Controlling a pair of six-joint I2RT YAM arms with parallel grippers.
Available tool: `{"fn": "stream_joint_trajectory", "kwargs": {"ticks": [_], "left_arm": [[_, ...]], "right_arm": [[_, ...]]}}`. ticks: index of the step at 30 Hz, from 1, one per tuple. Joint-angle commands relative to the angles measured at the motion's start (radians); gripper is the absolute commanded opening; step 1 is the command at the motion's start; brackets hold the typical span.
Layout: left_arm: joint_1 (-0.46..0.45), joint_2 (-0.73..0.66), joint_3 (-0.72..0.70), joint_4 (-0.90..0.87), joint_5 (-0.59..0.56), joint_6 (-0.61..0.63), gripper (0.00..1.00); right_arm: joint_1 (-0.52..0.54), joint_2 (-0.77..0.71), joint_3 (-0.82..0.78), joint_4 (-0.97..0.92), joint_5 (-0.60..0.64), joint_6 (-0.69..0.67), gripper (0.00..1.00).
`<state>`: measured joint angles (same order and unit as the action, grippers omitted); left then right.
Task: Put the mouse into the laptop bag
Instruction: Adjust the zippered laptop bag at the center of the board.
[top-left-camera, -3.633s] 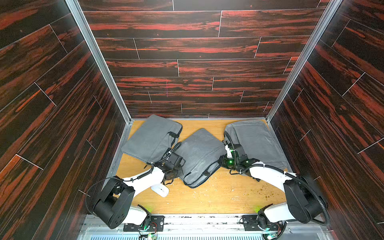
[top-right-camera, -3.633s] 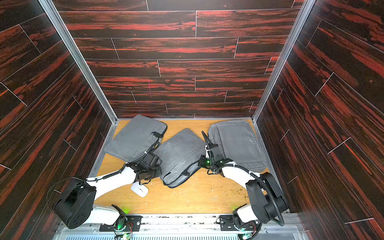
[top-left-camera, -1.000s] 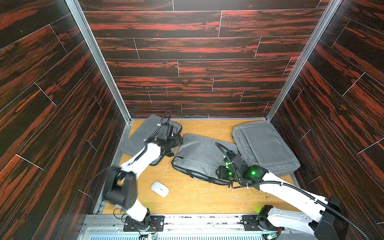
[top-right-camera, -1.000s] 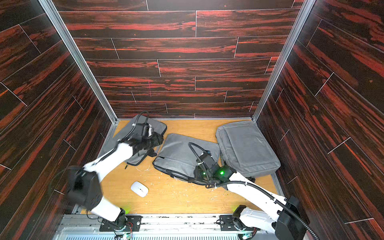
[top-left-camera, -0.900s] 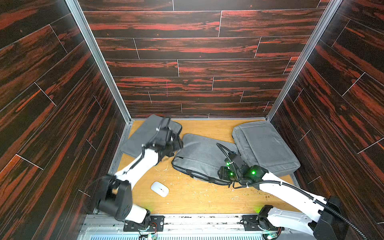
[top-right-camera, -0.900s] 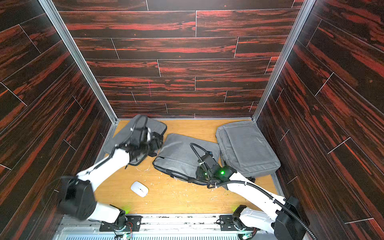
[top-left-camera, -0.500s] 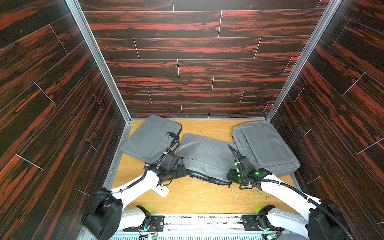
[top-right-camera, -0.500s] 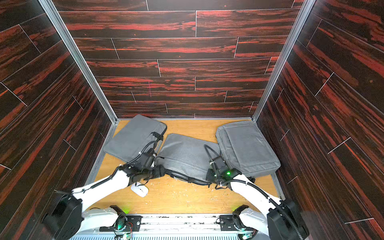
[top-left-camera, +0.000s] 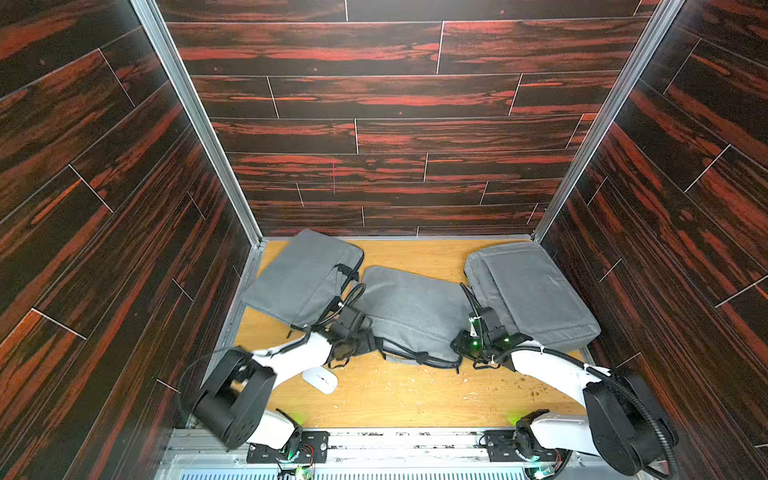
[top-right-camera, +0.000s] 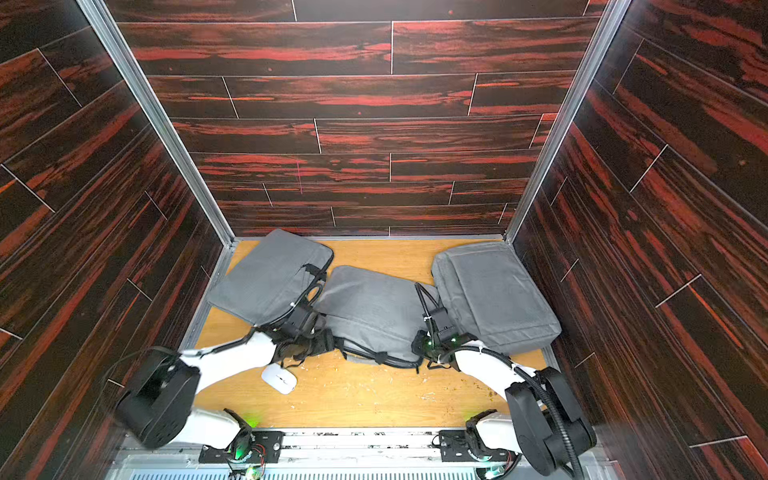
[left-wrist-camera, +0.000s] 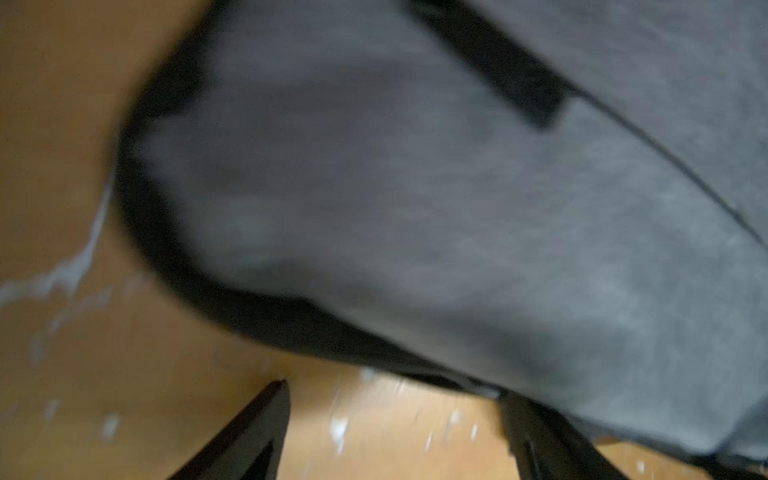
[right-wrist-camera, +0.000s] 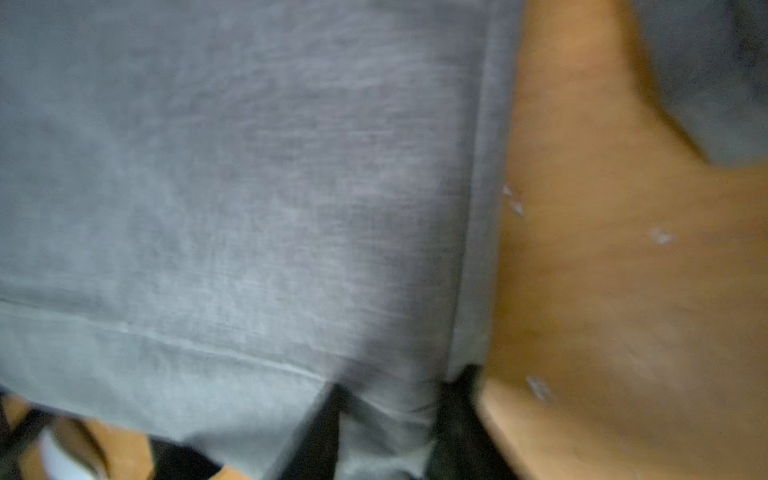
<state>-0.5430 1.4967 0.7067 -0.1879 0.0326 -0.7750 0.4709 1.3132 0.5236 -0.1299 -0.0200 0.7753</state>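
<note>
three grey bags lie on the wooden worktop, and the middle laptop bag is the one both arms are working at. it lies flat, its black strap running along its near edge. the mouse, white and rounded, sits on the bare worktop just in front of the middle laptop bag's near corner on the left arm's side. it is outside the bag and touched by neither gripper, and it shows in both top views, partly tucked under the left arm's white forearm. the left gripper is down at that same corner of the middle laptop bag. in the left wrist view its two dark fingers stand wide apart, with only worktop between them, and the bag's edge reaches one finger, so it is open and holds nothing. the right gripper is at the opposite near corner of the middle laptop bag. in the right wrist view, which is blurred, its fingers stand close together with grey cloth from the bag's edge between them, so it looks pinched onto the bag. a second bag lies beyond the middle laptop bag on the left arm's side, its edge touching or overlapping it. a third bag lies just beside the middle laptop bag on the right arm's side.
</note>
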Motion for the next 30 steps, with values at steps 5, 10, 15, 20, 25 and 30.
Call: {"fn": "stream_joint_trajectory", "kwargs": {"ticks": [5,10,15,20,25,30], "left_arm": [[0.093,0.104,0.066,0.073,0.036,0.034,0.79],[0.141,0.158,0.11,0.076,0.036,0.056,0.79],[0.158,0.202,0.165,0.071,0.048,0.058,0.8],[0.162,0.213,0.198,0.062,0.06,0.056,0.8],[0.161,0.111,0.161,0.013,0.084,0.054,0.8],[0.163,-0.12,0.079,-0.106,-0.007,0.074,0.83]], "right_arm": [[0.017,-0.038,-0.055,0.094,-0.129,0.045,0.0],[0.093,-0.087,-0.025,-0.019,-0.084,0.069,0.0],[0.201,-0.139,-0.045,-0.099,-0.024,0.158,0.0],[0.275,-0.157,-0.079,-0.108,0.003,0.234,0.0],[0.277,-0.098,-0.051,-0.084,0.002,0.214,0.25],[0.28,-0.108,-0.025,-0.099,0.012,0.191,0.43]]}}
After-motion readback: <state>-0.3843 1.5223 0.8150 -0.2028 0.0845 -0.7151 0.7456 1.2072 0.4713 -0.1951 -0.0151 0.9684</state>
